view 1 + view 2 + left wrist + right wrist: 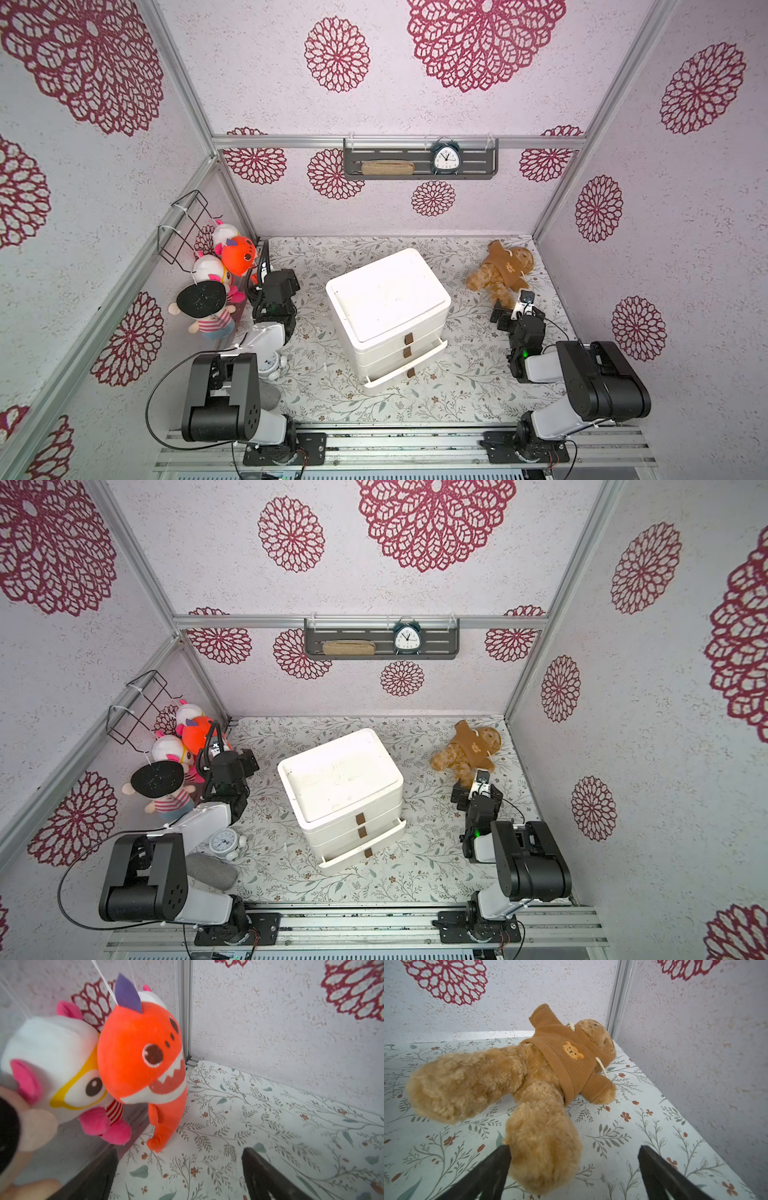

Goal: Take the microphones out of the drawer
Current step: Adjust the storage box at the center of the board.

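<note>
A white three-drawer unit [388, 299] [340, 775] stands mid-table, its bottom drawer [409, 368] [365, 852] pulled out a little and skewed; the inside is hidden. A grey fuzzy oblong thing [212, 870] [271, 397], seemingly the microphone, lies on the table beside the left arm's base, partly behind it. My left gripper [282, 274] [232, 754] [179, 1159] hangs open over bare table near the hanging plush toys. My right gripper [515, 307] [478, 789] [574, 1159] is open, with a teddy bear's foot [544, 1151] lying loose between its fingers.
The teddy bear [500, 270] [467, 750] lies at the back right. Plush toys [232, 253] [135, 1053] hang at the left wall below a wire basket [187, 224]. A small alarm clock [224, 843] stands by the left arm. A wall shelf [419, 176] holds another clock.
</note>
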Motion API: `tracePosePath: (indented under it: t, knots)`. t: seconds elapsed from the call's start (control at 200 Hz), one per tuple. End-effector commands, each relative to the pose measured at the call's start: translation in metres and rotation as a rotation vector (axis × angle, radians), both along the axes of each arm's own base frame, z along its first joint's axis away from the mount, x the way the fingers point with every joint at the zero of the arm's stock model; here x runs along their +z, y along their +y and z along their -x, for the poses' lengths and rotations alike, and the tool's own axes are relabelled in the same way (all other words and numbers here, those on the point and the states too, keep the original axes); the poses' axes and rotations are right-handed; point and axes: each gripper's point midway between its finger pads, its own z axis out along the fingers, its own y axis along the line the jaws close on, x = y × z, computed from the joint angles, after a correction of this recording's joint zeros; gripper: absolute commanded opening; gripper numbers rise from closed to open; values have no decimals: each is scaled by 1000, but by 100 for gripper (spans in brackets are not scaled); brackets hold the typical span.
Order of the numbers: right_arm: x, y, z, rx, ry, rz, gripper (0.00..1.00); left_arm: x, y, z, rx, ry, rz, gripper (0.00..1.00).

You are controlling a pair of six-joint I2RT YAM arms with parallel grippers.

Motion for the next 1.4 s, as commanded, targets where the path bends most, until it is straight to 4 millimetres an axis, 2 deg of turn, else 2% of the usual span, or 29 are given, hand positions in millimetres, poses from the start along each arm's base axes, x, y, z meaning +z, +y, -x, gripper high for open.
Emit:
tracePosePath:
  t: [0.0, 0.115, 0.255, 0.435, 0.68, 0.8, 0.951, 1.081, 1.221, 1.396]
  knots:
    - [8, 2, -3, 9, -31, 3, 99, -4, 1, 12, 59, 132, 18, 97]
    - [8, 2, -3, 9, -29, 3, 99, 12, -11, 4, 7, 177, 72, 97]
    - [8, 2, -3, 8, -30, 2, 99, 35, -22, 3, -35, 239, 108, 97]
    - [8, 2, -3, 9, -31, 2, 99, 70, -45, 4, -177, 288, 152, 97]
    - [8, 2, -3, 9, -29, 4, 99, 117, -108, 16, -594, 268, 166, 97]
    - [9, 2, -3, 9, -34, 4, 99, 135, -133, 27, -734, 244, 203, 97]
    - [18, 4, -6, 7, -11, 18, 99, 147, -164, 40, -919, 242, 262, 97]
    - [30, 5, -12, -14, 63, -6, 99, 155, -177, 46, -992, 247, 276, 97]
    - [49, 20, -7, 1, 87, -62, 99, 155, -193, 53, -1080, 294, 285, 97]
    - [66, 49, 7, 46, 153, -98, 99, 155, -210, 53, -1129, 345, 274, 97]
